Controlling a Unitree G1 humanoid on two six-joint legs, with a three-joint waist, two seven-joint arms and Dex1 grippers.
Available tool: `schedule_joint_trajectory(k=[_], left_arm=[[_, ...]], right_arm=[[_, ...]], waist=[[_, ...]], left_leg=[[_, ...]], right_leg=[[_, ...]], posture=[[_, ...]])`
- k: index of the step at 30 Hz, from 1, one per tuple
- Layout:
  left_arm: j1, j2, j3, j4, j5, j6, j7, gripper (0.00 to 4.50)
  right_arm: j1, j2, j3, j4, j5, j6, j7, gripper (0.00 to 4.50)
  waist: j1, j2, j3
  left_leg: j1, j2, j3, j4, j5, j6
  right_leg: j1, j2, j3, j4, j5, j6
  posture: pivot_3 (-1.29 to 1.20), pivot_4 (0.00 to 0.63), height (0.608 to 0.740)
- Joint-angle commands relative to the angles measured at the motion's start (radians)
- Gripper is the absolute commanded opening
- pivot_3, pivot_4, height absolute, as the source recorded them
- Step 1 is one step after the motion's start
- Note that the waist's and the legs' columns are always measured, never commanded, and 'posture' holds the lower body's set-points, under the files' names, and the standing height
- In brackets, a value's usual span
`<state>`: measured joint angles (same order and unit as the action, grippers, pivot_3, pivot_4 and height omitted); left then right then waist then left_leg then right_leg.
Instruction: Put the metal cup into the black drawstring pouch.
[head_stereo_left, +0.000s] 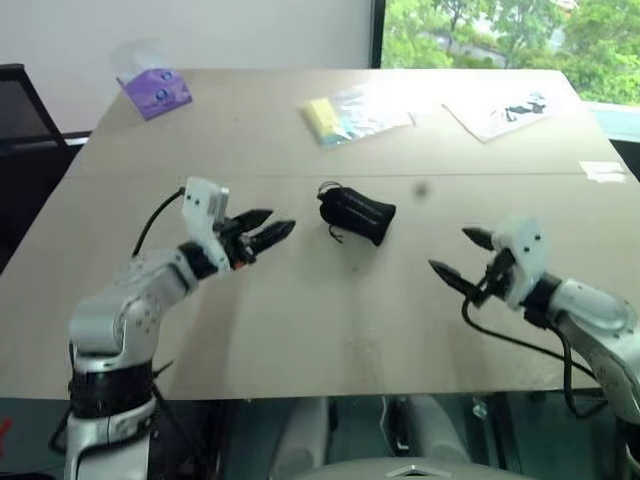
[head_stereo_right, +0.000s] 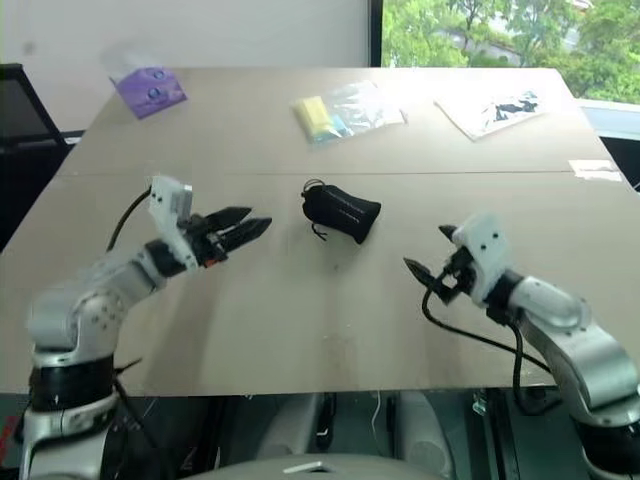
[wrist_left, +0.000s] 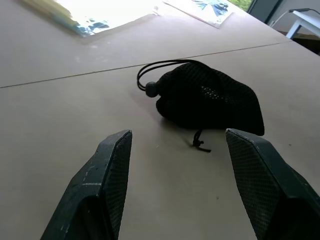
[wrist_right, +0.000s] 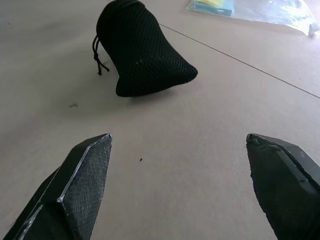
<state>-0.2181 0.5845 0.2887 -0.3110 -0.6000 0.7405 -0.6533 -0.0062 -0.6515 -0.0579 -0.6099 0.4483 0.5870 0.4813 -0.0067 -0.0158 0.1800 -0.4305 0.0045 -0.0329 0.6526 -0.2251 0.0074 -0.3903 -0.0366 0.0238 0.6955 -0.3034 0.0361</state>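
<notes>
Hovering apart: left end effector (head_stereo_left: 262, 234) and right end effector (head_stereo_left: 462, 255) both spread, empty, black drawstring pouch (head_stereo_left: 357, 213) between them, bulging. Next: confirm cup inside.

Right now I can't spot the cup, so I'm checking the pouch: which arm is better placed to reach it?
Left, probably. The left tool, open, sits nearer the black drawstring pouch; the right tool, also open, stands farther off.

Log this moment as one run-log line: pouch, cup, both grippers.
black drawstring pouch: bulging, lying mid-table, cord drawn | metal cup: not visible, maybe inside | left gripper: open, empty, beside pouch | right gripper: open, empty
</notes>
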Motion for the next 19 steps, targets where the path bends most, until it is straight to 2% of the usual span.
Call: schedule_joint_trajectory(k=[1, 3, 5, 6, 11, 19], left_arm=[[0.072, -0.011, 0.069, -0.082, 0.023, -0.120, 0.015, 3.06], [0.138, -0.023, 0.105, -0.118, -0.015, -0.130, 0.003, 3.59], [0.223, -0.041, 0.125, -0.173, -0.008, -0.155, 0.019, 4.29], [0.267, -0.051, 0.129, -0.202, 0.025, -0.163, 0.056, 4.40], [0.427, -0.103, 0.166, -0.277, 0.051, -0.217, 0.116, 4.40], [0.493, -0.175, 0.159, -0.278, 0.095, -0.299, 0.200, 4.40]], right_arm=[[0.078, 0.009, -0.096, -0.066, 0.004, -0.067, 0.014, 4.36], [0.152, 0.013, -0.131, -0.091, 0.016, -0.082, 0.030, 4.50], [0.243, 0.014, -0.153, -0.106, -0.039, -0.147, 0.039, 4.50], [0.286, 0.025, -0.168, -0.104, -0.085, -0.192, 0.020, 4.50], [0.423, 0.110, -0.229, -0.121, -0.105, -0.284, -0.002, 4.50], [0.388, 0.171, -0.233, -0.075, -0.153, -0.328, -0.048, 4.50]], waist=[[0.001, 0.000, 0.000], [0.003, -0.001, 0.000], [0.001, -0.001, 0.000], [0.000, -0.001, 0.000], [-0.002, -0.001, -0.001], [-0.004, -0.004, -0.006]], left_leg=[[0.001, 0.000, 0.000, 0.000, -0.001, 0.002], [0.003, 0.000, -0.001, 0.000, -0.002, 0.003], [0.006, 0.000, -0.001, 0.000, -0.002, 0.003], [0.007, 0.000, -0.001, 0.000, -0.002, 0.003], [0.016, 0.001, 0.000, -0.003, -0.002, 0.003], [0.017, 0.002, 0.001, -0.001, -0.002, 0.003]], right_leg=[[0.002, 0.000, -0.001, 0.000, 0.000, 0.000], [0.004, 0.000, -0.001, -0.001, 0.000, 0.000], [0.006, 0.000, -0.001, -0.001, 0.000, 0.000], [0.008, 0.000, -0.001, -0.001, 0.000, 0.000], [0.014, 0.000, 0.001, -0.001, -0.001, 0.000], [0.016, 0.001, 0.002, -0.002, -0.001, -0.001]], posture=[[0.00, 0.150, 0.740], [0.00, 0.150, 0.740], [0.00, 0.150, 0.740], [0.00, 0.150, 0.740], [0.00, 0.150, 0.740], [0.00, 0.150, 0.740]])
